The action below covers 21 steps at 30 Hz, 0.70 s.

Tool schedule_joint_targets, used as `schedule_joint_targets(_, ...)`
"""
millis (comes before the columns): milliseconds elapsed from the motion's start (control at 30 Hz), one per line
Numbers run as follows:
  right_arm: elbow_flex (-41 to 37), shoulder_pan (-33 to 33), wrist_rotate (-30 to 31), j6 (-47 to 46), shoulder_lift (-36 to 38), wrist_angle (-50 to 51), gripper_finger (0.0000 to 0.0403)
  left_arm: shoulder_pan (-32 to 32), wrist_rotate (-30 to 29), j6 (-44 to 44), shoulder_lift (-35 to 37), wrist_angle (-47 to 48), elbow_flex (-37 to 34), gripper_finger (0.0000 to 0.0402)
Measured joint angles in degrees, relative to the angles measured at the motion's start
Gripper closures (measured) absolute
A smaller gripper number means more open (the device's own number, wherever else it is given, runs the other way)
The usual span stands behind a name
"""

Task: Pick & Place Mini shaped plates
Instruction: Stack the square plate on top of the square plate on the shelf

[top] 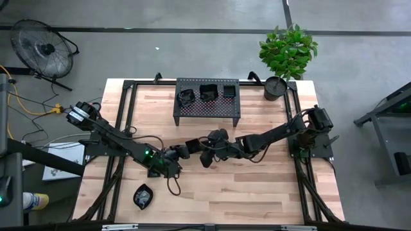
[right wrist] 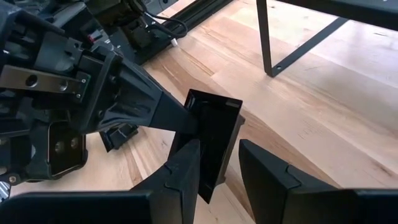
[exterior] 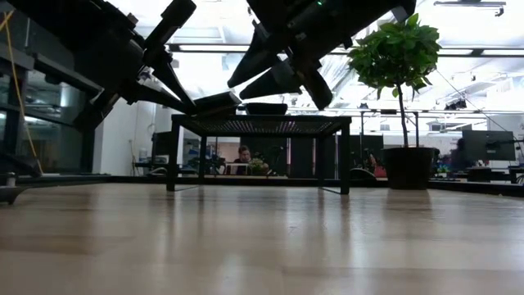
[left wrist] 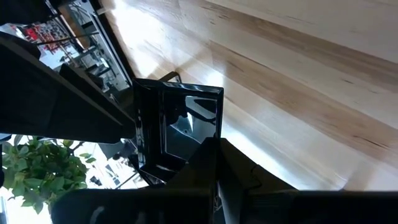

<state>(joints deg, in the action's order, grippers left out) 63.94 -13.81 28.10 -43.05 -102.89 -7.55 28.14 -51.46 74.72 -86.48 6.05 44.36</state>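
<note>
Pale wooden table (top: 257,186), smooth with a soft sheen. Square plate (right wrist: 214,140) of glossy black, mirror-like. Rack (top: 207,106) of matt black perforated metal. Grippers' fingers (right wrist: 186,171) of matt black plastic.

Grey concrete floor (top: 192,16), floor fan (top: 42,48), ceiling strip lights (exterior: 221,47).

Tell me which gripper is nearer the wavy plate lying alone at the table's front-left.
Left. The left gripper, shut on a square plate at mid-table, is closer to the wavy plate. The right gripper is farther right, fingers straddling that square plate.
</note>
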Motion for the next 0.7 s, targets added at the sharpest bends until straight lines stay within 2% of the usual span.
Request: schedule_joint_targets(700, 0.04, 0.69, 0.05, 0.55, -1.46, -0.48, 0.0295, -0.02, -0.15, 0.07, 0.0, -0.4, 0.0, 0.0401)
